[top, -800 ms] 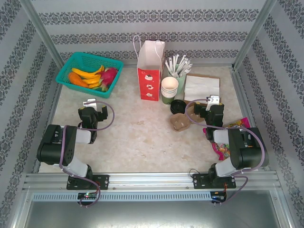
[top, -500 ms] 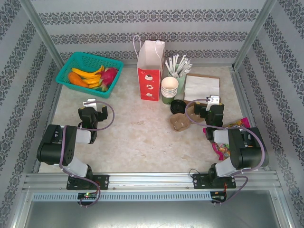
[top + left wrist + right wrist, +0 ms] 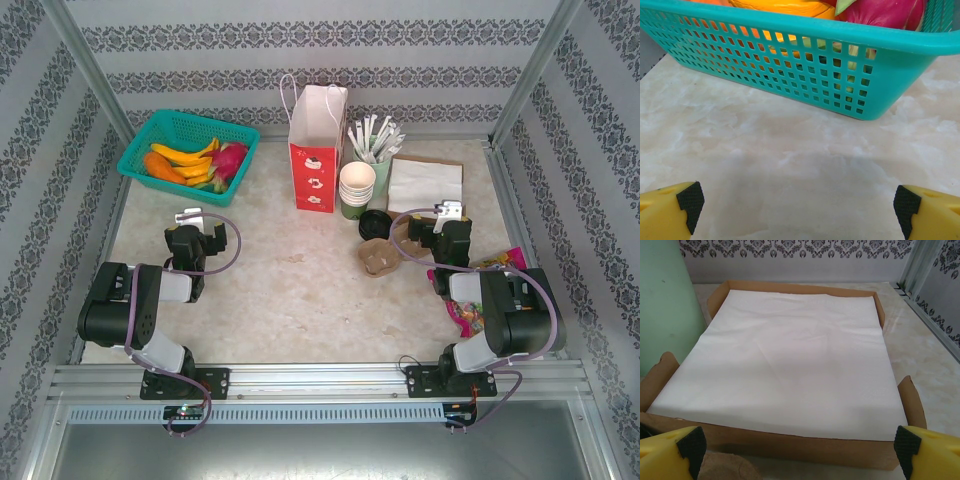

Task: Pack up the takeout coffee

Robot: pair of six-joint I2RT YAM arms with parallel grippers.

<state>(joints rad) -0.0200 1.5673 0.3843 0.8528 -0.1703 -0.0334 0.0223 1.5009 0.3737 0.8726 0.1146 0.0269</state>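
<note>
The takeout coffee's paper cups, green-sided with cream rims, stand in a short open-topped stack (image 3: pixel 357 187) right of a red-and-white paper bag (image 3: pixel 317 150). Loose black lids (image 3: pixel 374 224) lie just in front of the stack, with a brown pulp cup carrier (image 3: pixel 379 257) nearer still. My left gripper (image 3: pixel 188 214) (image 3: pixel 797 205) is open over bare table, facing the teal basket (image 3: pixel 790 65). On the right, my right gripper (image 3: pixel 450 209) (image 3: pixel 797 445) is open and holds nothing. It faces a cardboard tray of white napkins (image 3: pixel 790 360), right of the lids and carrier.
The teal basket (image 3: pixel 188 143) of fruit sits at the back left. A mint-green holder (image 3: pixel 380 170) (image 3: pixel 665 305) of white sticks stands behind the cups. Colourful snack packets (image 3: pixel 490 275) lie by the right arm. Patterned walls and metal posts ring the table.
</note>
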